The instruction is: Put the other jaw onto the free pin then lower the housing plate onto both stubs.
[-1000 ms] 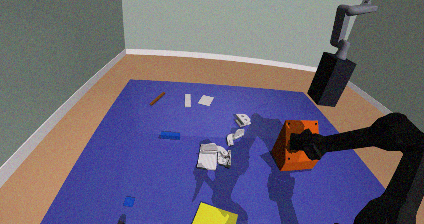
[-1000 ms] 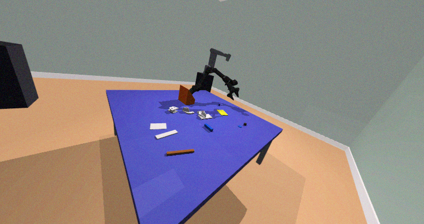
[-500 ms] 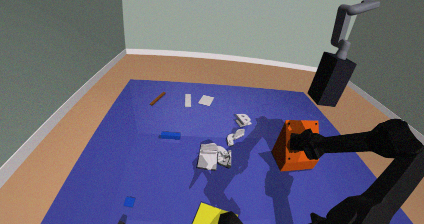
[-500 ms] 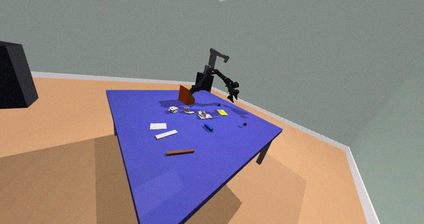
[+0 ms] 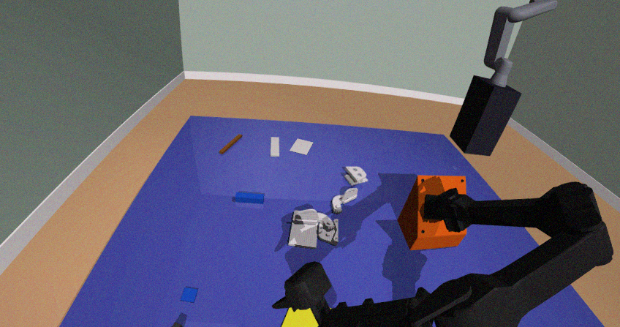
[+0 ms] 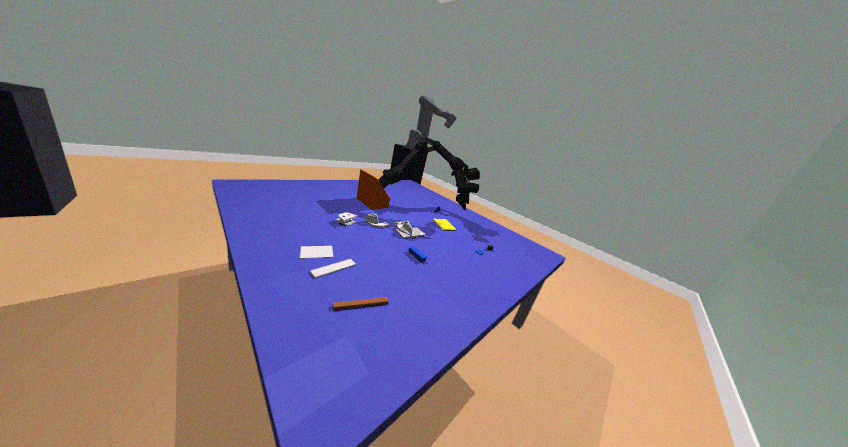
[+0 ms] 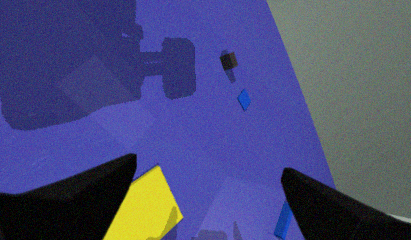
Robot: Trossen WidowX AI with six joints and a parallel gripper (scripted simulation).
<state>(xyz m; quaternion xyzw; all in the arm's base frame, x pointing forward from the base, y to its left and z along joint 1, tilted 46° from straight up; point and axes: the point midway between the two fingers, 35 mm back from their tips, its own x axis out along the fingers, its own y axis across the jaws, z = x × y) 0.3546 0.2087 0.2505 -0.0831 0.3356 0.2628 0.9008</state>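
Note:
The pale grey base lies mid-table, with a jaw at its right side in the top view; the pins are too small to make out. A loose, curved grey jaw lies apart from it, behind and to the right. The housing plate, pale with holes, lies farther back, off the base. My gripper is open and empty, high above the table's near side, away from these parts. The top view shows its fingers only partly.
A yellow plate lies below the gripper. A blue block, blue square and dark cube lie around. An orange wedge stands at the arm's base.

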